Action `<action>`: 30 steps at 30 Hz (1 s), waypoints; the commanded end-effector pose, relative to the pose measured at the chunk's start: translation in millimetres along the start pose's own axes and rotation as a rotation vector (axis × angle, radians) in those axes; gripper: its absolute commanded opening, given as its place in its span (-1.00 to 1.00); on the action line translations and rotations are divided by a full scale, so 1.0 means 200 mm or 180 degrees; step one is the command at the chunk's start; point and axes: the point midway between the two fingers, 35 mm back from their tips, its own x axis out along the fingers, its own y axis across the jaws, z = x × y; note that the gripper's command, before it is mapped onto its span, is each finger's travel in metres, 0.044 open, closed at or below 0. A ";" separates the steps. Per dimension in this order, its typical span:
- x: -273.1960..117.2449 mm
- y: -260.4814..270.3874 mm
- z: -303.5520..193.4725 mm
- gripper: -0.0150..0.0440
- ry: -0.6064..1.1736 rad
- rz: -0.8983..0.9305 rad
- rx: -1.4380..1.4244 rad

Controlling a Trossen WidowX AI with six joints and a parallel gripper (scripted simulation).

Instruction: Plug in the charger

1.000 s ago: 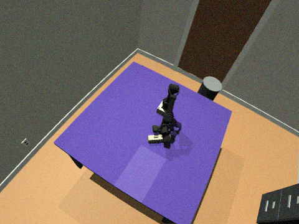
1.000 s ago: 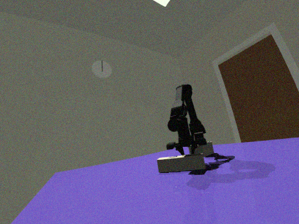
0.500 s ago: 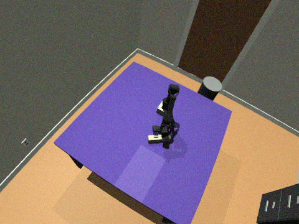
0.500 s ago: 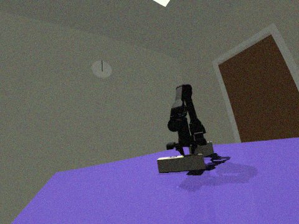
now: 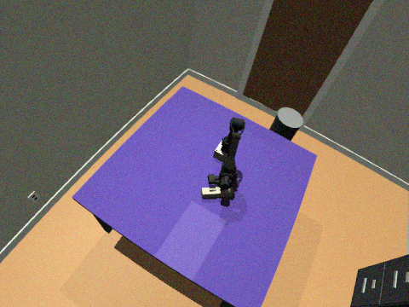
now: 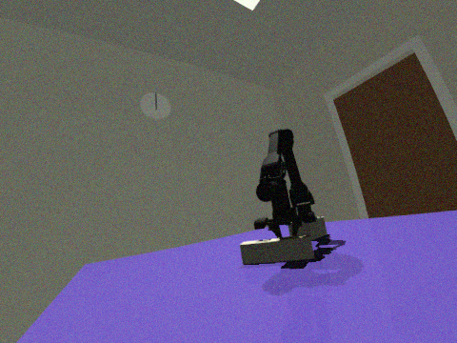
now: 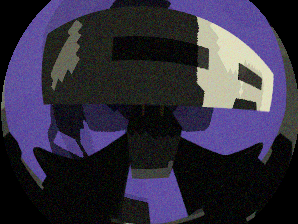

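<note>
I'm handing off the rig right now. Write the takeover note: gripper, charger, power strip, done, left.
Gripper: shut on the charger, a dark block.
Power strip: flat on the purple table, directly under the gripper; pale end with slots shows at the right of the wrist view.
Done: charger grasped and brought low over the strip.
Left: whether the prongs are seated cannot be told; confirm the left outlet, push straight down, then release.
</note>
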 end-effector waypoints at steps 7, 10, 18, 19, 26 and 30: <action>0.00 0.00 0.02 -0.49 0.0004 0.0017 0.0012; 0.00 0.00 0.02 -0.49 0.0004 0.0017 0.0012; 0.00 0.00 0.04 -0.49 0.0003 0.0017 0.0012; 0.00 0.00 0.04 -0.49 0.0003 0.0017 0.0012; 0.00 0.00 0.05 -0.49 0.0003 0.0017 0.0012; 0.00 0.00 0.06 -0.49 0.0002 0.0017 0.0012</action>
